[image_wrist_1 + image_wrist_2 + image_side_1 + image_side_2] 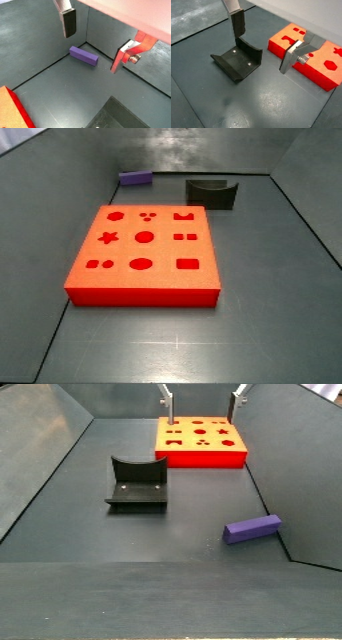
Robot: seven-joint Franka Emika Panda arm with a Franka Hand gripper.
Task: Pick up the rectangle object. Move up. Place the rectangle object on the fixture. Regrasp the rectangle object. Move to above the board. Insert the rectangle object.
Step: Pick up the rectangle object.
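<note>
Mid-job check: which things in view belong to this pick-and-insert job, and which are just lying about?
Belong to the job:
- small purple rectangular block, lying on the floor, not held
- dark blocky fixture with curved notch, empty
- large red board with shape cutouts
- gripper, open, holding nothing, raised above the floor

Just lying about:
- nothing; only the grey floor and walls

Purple rectangle object [253, 529] flat on floor; dark fixture [136, 483] apart; red board [201, 441] beyond.

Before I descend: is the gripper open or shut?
Open: the gripper, above the floor, shows fingers spread wide, nothing between them.
</note>
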